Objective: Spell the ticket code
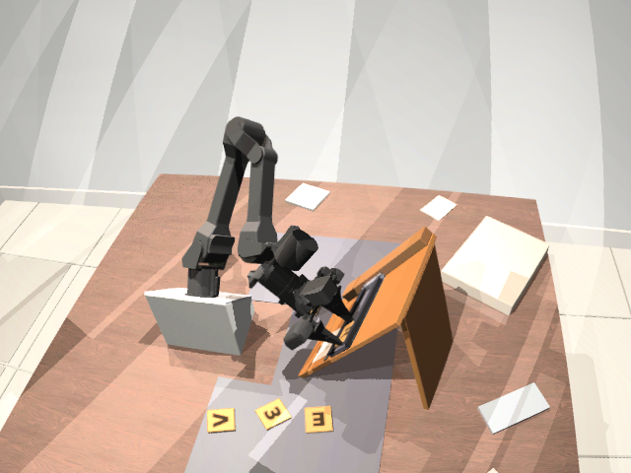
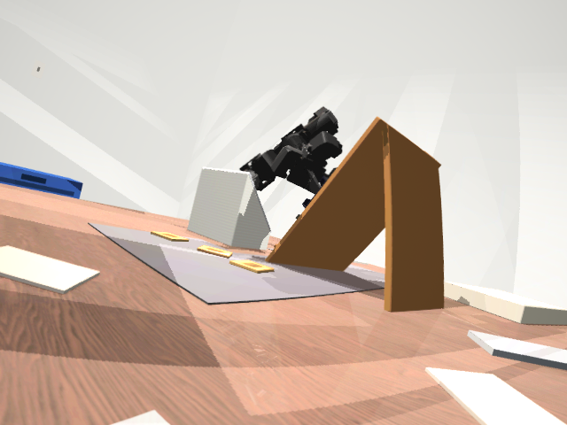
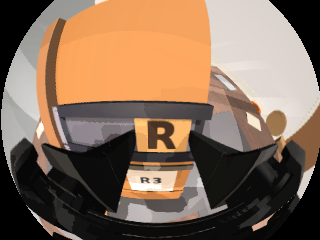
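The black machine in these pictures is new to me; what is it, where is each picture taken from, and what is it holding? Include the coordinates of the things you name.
It is one jointed arm on a pale grey block [image 1: 198, 325] [image 2: 217, 205], ending in a two-fingered gripper [image 1: 343, 330] [image 3: 163, 134]. The top view looks down on the table; the exterior view looks from low down, behind the leaning orange board [image 1: 392, 300] [image 2: 338, 214] [image 3: 132, 65]; the wrist view looks out past the fingers. The gripper is closed on a tile marked R [image 3: 161, 136], at the board's dark rail [image 1: 363, 312] [image 3: 132, 110]. Below it, a ticket [image 3: 152, 180] reads R3. Three more yellow tiles lie on a grey mat [image 1: 351, 438] [image 2: 214, 288].
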### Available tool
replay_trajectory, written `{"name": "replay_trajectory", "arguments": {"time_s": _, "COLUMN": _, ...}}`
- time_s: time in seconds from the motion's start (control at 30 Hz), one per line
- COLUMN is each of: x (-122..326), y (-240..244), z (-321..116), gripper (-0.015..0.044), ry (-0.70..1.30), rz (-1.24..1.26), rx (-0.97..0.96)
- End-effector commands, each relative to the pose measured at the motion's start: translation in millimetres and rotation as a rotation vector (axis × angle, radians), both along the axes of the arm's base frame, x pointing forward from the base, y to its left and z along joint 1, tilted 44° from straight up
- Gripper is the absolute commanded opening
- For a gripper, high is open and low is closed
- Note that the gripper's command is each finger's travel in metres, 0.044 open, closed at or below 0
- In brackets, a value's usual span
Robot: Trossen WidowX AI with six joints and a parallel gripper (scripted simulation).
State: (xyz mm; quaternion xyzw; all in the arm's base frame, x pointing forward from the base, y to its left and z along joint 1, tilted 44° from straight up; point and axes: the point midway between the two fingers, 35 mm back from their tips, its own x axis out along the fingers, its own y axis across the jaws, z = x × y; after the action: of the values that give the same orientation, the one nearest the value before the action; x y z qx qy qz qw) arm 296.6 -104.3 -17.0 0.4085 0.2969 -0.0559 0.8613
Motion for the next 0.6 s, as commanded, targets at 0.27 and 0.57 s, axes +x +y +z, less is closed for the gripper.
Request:
{"name": "replay_trajectory", "arguments": {"time_s": 0.27, "x": 2.5, "y": 4.9, "z": 5.2, "gripper": 0.0000, "ry": 0.001, "rz": -0.002, "rx": 0.000}}
{"name": "replay_trajectory", "arguments": {"time_s": 0.57, "x": 4.2, "y": 8.3, "z": 8.6, "gripper": 0.0000, "ry": 0.000, "rz": -0.002, "rx": 0.001}}
